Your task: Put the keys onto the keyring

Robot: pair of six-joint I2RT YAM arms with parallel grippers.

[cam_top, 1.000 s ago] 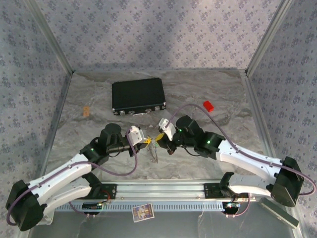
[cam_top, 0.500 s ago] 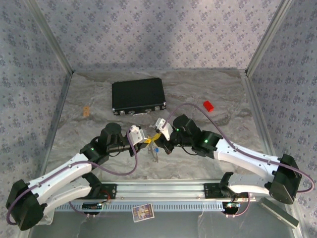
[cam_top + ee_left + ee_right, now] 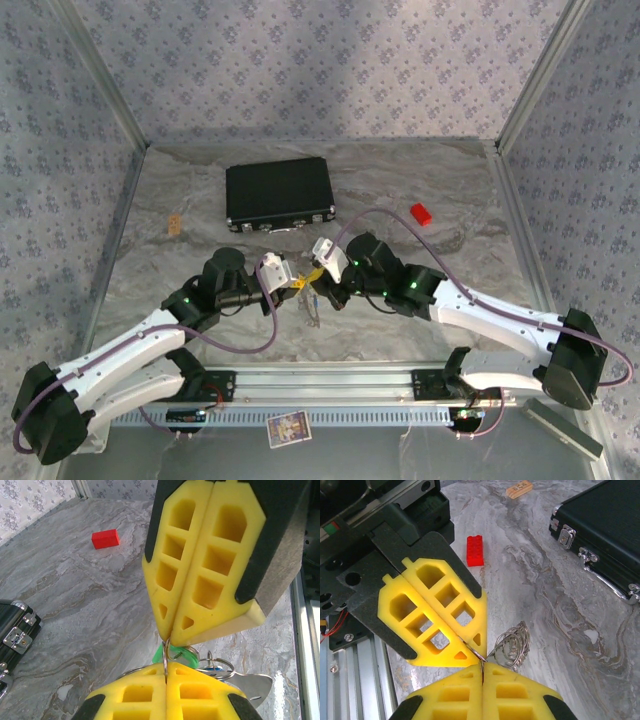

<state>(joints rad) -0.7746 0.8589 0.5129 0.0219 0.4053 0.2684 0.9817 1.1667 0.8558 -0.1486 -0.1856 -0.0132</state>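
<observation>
Both grippers meet tip to tip over the middle of the table and pinch the same thin metal loop of the keyring (image 3: 164,656). My left gripper (image 3: 165,670) is shut on it from the left, and my right gripper (image 3: 169,641) is shut on it from the right. The green-headed key (image 3: 187,655) hangs just behind the tips on a small ring, and a sliver of the blue key (image 3: 213,668) shows beside it. In the right wrist view my right gripper (image 3: 482,666) and left gripper (image 3: 474,655) hold the loop (image 3: 473,650), with a bundle of metal rings (image 3: 510,645) dangling. From above, the left gripper (image 3: 299,288) and right gripper (image 3: 318,277) touch.
A black case (image 3: 278,192) lies at the back left of the table. A red block (image 3: 421,212) sits at the back right and a small tan block (image 3: 175,224) at the left. The metal rail (image 3: 330,382) runs along the near edge.
The right arm has shifted slightly left, closer to the left gripper. The hanging keys have moved a little with it. Both grippers stay shut.
</observation>
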